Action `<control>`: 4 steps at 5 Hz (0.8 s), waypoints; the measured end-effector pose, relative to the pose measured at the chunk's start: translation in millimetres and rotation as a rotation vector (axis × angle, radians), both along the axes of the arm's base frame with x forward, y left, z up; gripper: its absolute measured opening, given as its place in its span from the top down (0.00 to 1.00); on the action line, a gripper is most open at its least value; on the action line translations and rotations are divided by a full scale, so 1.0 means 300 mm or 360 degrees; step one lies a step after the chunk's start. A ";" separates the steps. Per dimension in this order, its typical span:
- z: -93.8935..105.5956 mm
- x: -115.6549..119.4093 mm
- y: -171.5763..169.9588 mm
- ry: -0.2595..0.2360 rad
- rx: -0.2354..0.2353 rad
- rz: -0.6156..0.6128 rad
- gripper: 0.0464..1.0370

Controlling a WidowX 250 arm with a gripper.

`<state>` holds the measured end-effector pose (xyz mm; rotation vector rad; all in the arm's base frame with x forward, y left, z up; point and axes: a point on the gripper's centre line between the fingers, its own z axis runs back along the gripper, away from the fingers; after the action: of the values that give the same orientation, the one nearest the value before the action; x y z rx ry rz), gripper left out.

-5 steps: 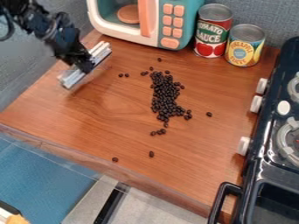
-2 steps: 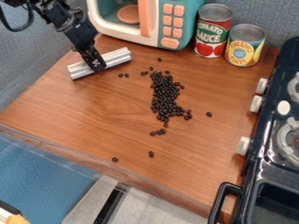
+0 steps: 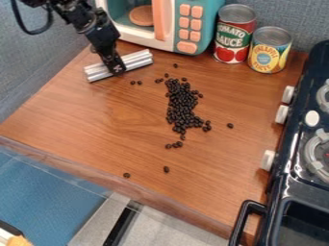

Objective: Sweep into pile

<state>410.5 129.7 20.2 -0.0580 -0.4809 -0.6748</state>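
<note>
At upper left of the frame, the black tool [image 3: 118, 71] appeared clamped around the middle of a silvery bar [image 3: 138, 59], leaving both ends free to gather dark beans [image 3: 183, 103] scattered mid-frame on the wooden bench [image 3: 90, 129].

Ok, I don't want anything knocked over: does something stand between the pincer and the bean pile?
Only a few loose beans lie between the pincer, with its bar, and the pile; the cans stand clear.
</note>
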 end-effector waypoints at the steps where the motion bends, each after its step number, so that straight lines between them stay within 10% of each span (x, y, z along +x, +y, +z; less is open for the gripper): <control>1: -0.001 0.036 -0.050 -0.0036 0.0077 -0.0042 0.66; 4: -0.017 0.035 -0.153 -0.0076 0.0124 -0.0165 0.66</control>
<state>421.1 83.9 15.1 0.0068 -0.4996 -0.7977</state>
